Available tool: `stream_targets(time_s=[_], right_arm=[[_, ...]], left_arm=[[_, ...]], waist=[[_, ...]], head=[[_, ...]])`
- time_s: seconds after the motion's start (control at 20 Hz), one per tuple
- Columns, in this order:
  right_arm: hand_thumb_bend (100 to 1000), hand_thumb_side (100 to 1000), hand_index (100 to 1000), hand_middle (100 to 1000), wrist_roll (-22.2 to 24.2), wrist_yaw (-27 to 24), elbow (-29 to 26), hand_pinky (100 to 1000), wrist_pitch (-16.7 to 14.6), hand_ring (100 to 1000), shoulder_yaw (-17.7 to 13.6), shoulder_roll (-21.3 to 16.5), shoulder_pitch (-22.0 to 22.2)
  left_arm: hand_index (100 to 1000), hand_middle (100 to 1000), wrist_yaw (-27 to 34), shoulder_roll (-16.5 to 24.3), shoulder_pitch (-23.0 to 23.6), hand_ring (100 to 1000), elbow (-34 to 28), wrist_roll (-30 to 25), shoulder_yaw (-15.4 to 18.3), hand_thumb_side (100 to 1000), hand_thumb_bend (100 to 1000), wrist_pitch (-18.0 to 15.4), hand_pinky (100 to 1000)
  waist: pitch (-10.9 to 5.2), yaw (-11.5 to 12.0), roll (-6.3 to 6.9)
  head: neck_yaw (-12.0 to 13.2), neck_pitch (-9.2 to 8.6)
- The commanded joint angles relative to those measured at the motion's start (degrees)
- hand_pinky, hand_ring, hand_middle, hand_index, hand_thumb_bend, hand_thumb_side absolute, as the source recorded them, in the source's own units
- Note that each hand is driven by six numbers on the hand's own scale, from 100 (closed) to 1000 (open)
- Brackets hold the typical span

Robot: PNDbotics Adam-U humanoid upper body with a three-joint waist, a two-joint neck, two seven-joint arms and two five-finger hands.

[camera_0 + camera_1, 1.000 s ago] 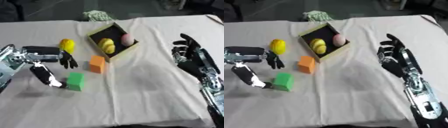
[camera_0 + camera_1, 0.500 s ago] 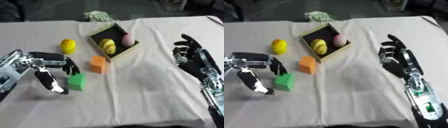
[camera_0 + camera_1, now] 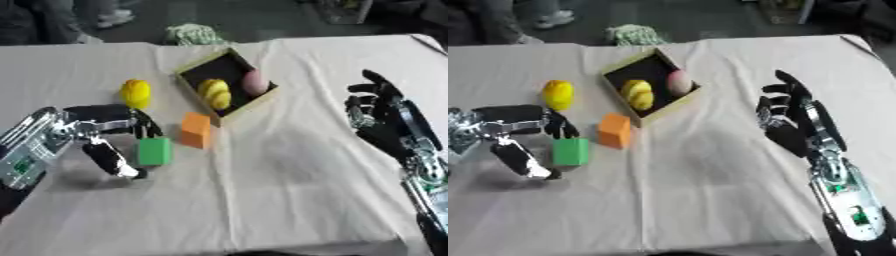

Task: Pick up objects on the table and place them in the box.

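Between thumb and spread fingers of the left hand [image 3: 103, 131] sits the green block [image 3: 155, 151] on the table [image 3: 289, 180], ungrasped—square up both faces before closing toward the box [image 3: 194, 70].

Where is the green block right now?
The green block sits on the table's left side, between the left hand's thumb and fingers, just left of the orange block and below the yellow fruit.

A green cube [image 3: 155, 151] stands upright between the left hand's [image 3: 103, 131] fingers and thumb. An orange block [image 3: 195, 130] sits just beyond, a yellow fruit [image 3: 136, 93] above the fingers. The box [image 3: 191, 92], farther right, holds a yellow piece [image 3: 214, 93] and a pink egg shape [image 3: 255, 82].
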Motion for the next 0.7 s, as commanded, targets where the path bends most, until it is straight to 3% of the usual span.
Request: stream_targets(time_s=[0.05,0.4,0.7], right_arm=[[100,288,969,750,0.1,0.1,-0.6,664,-0.1,702,-0.5,-1.0,-0.5],[100,289,969,751,0.1,0.3,-0.4,665,-0.1,703,-0.5,-1.1,-0.5],[100,290,970,752,0.3,0.3,-0.3,665,-0.2,703,-0.4,-0.9,-0.6]], left_arm=[[862,705,-0.1,2.0,-0.4,696,-1.5,-1.0,0.3,342,497,-0.4,737],[864,708,0.8,3.6,-0.4,698,-5.7,-2.6,1.4,345,501,0.2,740],[853,696,-1.2,2.4,-1.0,684,-5.0,-1.0,0.8,334,488,0.9,730]], waist=[[-0.79,0.0,0.05],[-0.92,0.3,0.19],[-1.00,0.3,0.09]], head=[[-0.2,0.28],[-0.5,0.28],[-0.6,0.28]])
